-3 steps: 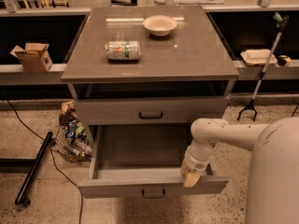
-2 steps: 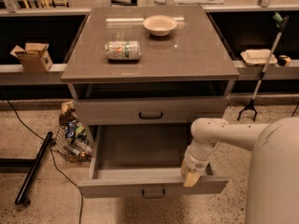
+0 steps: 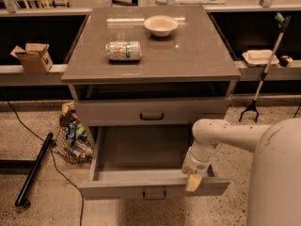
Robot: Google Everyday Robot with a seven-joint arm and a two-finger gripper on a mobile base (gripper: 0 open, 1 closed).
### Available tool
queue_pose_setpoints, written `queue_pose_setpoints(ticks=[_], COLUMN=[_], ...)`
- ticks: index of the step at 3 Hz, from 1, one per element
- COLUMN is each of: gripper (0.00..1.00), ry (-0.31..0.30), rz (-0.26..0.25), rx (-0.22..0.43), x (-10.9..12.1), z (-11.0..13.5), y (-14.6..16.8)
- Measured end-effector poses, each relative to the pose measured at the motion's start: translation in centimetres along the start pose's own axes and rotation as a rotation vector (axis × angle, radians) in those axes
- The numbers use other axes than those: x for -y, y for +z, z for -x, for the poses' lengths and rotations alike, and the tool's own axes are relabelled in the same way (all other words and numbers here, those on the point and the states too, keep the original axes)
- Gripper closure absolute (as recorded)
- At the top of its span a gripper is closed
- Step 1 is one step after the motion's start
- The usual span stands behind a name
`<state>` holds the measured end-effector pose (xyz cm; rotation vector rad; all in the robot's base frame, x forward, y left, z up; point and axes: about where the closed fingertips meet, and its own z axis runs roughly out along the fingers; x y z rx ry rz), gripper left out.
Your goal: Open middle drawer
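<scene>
The middle drawer (image 3: 141, 188) of the grey cabinet is pulled far out, and its inside shows bare. Its small dark loop handle (image 3: 154, 193) sits at the centre of the front. The top drawer (image 3: 151, 112) above it is shut. The lowest drawer is hidden under the open one. My gripper (image 3: 194, 180) hangs from the white arm (image 3: 221, 133) and rests at the top edge of the open drawer's front, right of the handle.
A can (image 3: 123, 50) lying on its side and a white bowl (image 3: 161, 25) are on the cabinet top (image 3: 197, 55). A bag of litter (image 3: 73, 138) and a black pole (image 3: 34, 168) lie on the floor to the left. A grabber tool (image 3: 263, 74) leans at the right.
</scene>
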<state>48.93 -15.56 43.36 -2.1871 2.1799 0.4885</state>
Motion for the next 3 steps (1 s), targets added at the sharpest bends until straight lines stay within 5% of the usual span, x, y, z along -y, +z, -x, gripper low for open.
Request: queue_pose_setpoints(ticks=[1, 2, 3], gripper=[0.00, 0.00, 0.00], ry=[-0.022, -0.037, -0.055], rz=[-0.010, -0.063, -0.167], rx=[-0.003, -0.022, -0.034], x=[-0.5, -2.2, -4.4], z=[0.1, -0.1, -0.1], y=[-1.1, -4.5, -11.2])
